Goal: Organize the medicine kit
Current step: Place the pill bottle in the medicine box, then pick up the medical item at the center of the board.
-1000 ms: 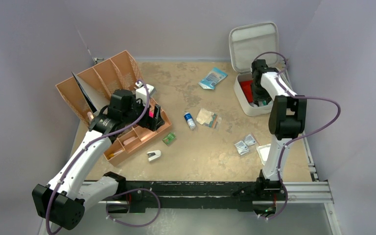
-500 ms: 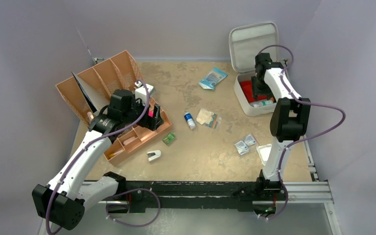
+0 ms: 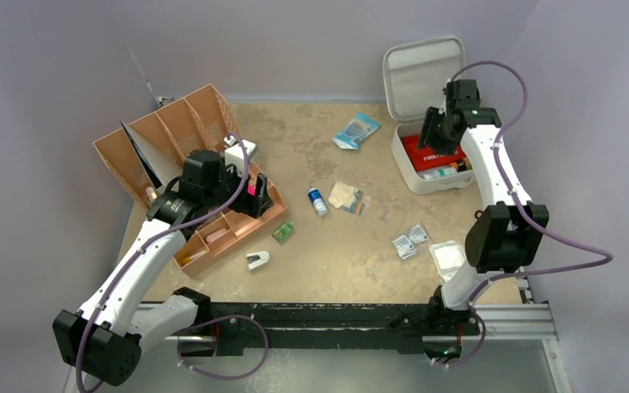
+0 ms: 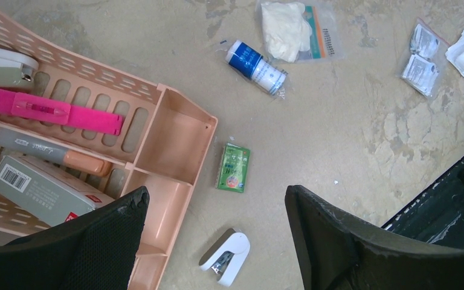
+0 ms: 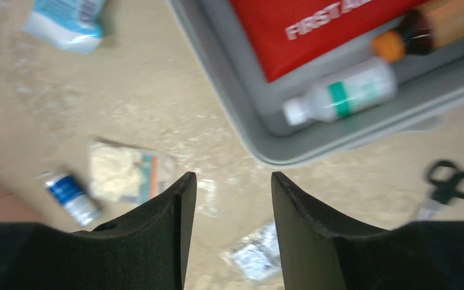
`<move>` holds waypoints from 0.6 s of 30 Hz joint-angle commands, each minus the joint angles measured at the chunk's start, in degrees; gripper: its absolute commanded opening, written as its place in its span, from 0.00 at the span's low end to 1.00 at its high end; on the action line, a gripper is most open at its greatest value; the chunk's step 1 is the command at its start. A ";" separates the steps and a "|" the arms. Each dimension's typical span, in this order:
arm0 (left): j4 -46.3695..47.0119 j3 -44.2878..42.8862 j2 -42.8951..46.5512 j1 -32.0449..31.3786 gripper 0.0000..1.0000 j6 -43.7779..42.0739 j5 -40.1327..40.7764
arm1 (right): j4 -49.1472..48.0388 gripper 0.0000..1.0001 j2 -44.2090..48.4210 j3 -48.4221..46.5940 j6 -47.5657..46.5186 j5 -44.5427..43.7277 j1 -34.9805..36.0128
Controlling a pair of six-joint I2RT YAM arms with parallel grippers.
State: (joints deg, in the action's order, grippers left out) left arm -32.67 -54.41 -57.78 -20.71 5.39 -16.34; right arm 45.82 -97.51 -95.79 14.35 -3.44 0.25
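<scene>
The medicine kit (image 3: 430,182) is a light grey hard case lying open at the back right, its lid (image 3: 423,74) propped against the wall. In it lie a red first aid pouch (image 3: 432,152), a white bottle with a green band (image 5: 344,93) and a brown bottle with an orange cap (image 5: 435,21). My right gripper (image 3: 427,135) hangs above the case's left side, open with nothing between its fingers (image 5: 234,176). My left gripper (image 3: 255,196) hovers open and empty over the near tray's corner (image 4: 216,196).
Two tan-orange trays (image 3: 172,135) (image 3: 237,225) stand at the left, the near one holding boxes and a pink strip. A blue-white vial (image 3: 318,201), glove packet (image 3: 348,196), blue pack (image 3: 356,129), foil sachets (image 3: 409,241), gauze (image 3: 448,258), green packet (image 4: 234,168), white stapler (image 4: 225,256) and scissors (image 5: 447,184) lie around.
My right arm has risen out of the case, uncovering the two bottles inside. Its jaws stand slightly wider. The left arm has not moved.
</scene>
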 commanded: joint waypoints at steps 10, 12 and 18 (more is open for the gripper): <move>1.64 0.01 0.18 -0.31 0.83 1.38 -3.87 | -29.89 0.50 -3.56 12.48 33.78 14.02 6.89; 1.64 -0.07 0.22 -0.32 0.84 1.38 -4.25 | -33.11 0.49 -6.68 11.69 36.18 14.34 8.51; 1.96 0.08 0.59 -0.37 0.89 1.51 -5.01 | -35.05 0.48 -17.32 5.02 42.26 10.31 13.04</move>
State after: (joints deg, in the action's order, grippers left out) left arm -32.67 -54.41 -58.15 -20.71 6.44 -19.70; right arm 15.68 -111.15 -87.46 49.08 8.58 10.70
